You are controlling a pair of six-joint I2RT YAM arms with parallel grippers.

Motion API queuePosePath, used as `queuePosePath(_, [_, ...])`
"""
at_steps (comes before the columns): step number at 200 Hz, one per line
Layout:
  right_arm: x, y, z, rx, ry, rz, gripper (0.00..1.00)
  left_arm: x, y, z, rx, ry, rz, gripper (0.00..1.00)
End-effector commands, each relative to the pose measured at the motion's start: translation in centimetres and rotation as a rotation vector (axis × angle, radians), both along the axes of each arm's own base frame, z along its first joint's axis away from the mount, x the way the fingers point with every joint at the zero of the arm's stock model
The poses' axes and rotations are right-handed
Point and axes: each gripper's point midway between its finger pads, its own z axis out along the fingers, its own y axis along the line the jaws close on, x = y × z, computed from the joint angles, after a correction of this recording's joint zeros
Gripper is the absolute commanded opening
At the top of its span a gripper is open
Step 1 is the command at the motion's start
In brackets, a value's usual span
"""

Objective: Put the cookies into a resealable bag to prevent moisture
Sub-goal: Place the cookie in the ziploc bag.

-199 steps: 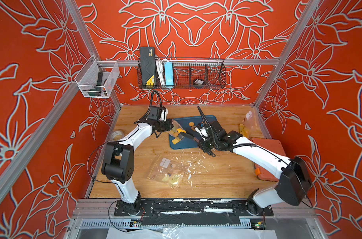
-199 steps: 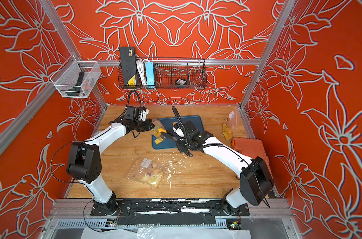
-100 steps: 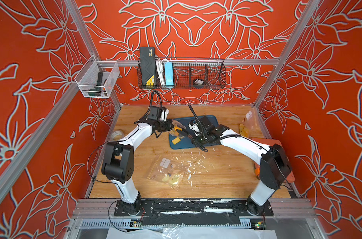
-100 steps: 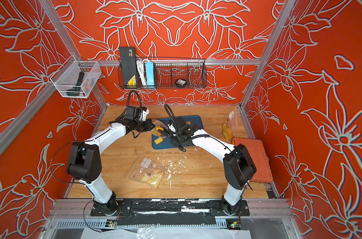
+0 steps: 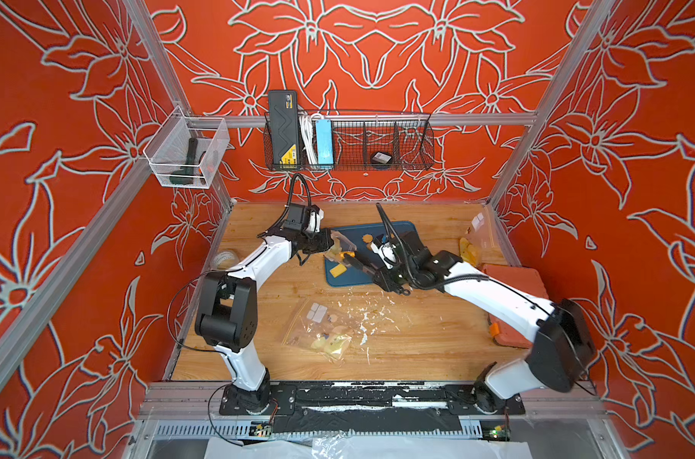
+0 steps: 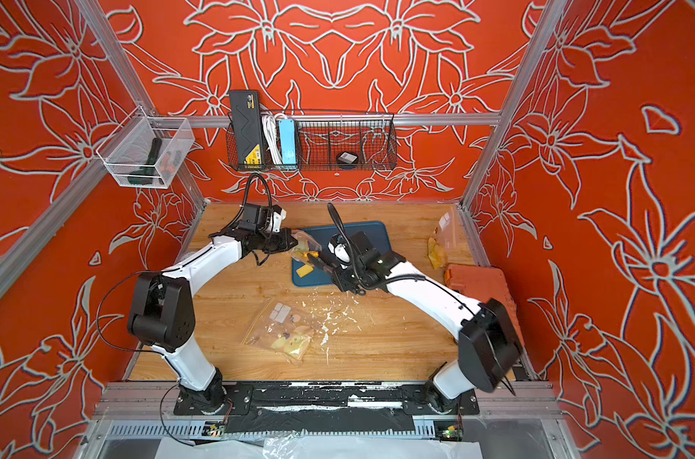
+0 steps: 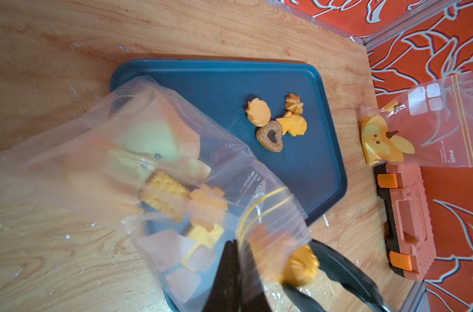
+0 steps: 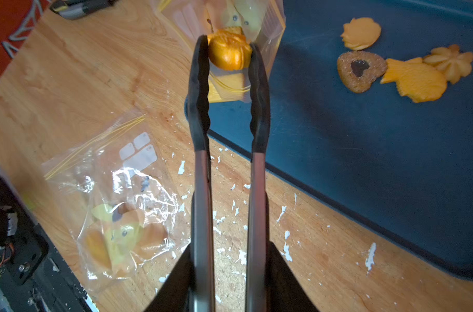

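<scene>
Over the blue tray edge: cookie at resealable bag mouth.
Left claw pinches the bag, its tips hidden behind blurred plastic; right claw clamps tongs nipping the cookie; four cookies lie mid-tray; bag print unreadable.

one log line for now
left claw: holds clear resealable plastic bag | right claw: grips black-tipped metal tongs, ridged orange cookie between tips at bag mouth | dark blue tray: five cookies
</scene>
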Motion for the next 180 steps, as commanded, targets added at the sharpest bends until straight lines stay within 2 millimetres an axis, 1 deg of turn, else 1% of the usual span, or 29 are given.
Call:
queuePosePath(1, [0.2,-0.2,1.8,0.049,-0.087,-0.004,0.41,0.2,0.0,0.2,-0.016,-0.002,-0.003,0.0])
queuePosePath(13, [0.2,-0.5,1.2,0.024,-0.076,-0.008,0.39,0.1,-0.1,0.2,-0.025,0.0,-0.009,0.0])
queuePosePath(24, [0.5,-0.3,0.9,0.023,-0.072,-0.009,0.37,0.0,-0.2,0.2,-0.03,0.0,-0.013,0.0])
queuePosePath(56, [1.4,2.0,0.9,0.059,-0.042,0.034,0.37,0.0,-0.2,0.2,-0.028,0.0,-0.015,0.0])
queuePosePath(72, [2.3,2.6,0.6,0.053,-0.037,0.028,0.37,-0.1,-0.2,0.2,-0.029,-0.002,-0.019,0.0])
queuePosePath(80, [2.9,2.6,-0.1,0.028,-0.032,0.008,0.36,0.0,-0.3,0.3,-0.03,-0.004,-0.02,0.0])
queuePosePath(100, [4.5,2.6,-0.8,-0.024,-0.035,-0.044,0.36,-0.1,-0.3,0.2,-0.034,-0.001,-0.022,0.0])
queuePosePath(126, [5.1,3.4,-1.1,-0.019,-0.02,-0.036,0.43,-0.1,-0.3,0.3,-0.033,-0.003,-0.022,0.0])
queuePosePath(140, [5.1,3.8,-0.9,-0.004,-0.018,-0.026,0.46,-0.1,-0.3,0.3,-0.032,-0.003,-0.021,0.0])
queuePosePath(155, [5.0,3.9,-0.8,0.004,-0.017,-0.021,0.52,-0.1,-0.3,0.3,-0.03,-0.004,-0.02,0.0])
queuePosePath(165, [4.9,3.9,-0.7,0.005,-0.014,-0.019,0.53,-0.1,-0.3,0.3,-0.031,-0.002,-0.021,0.0])
queuePosePath(173, [4.8,3.9,-0.7,0.009,-0.013,-0.014,0.56,-0.1,-0.3,0.3,-0.031,-0.001,-0.02,0.0])
queuePosePath(180, [4.7,3.9,-0.6,0.012,-0.012,-0.01,0.56,-0.1,-0.3,0.3,-0.031,-0.003,-0.021,0.0])
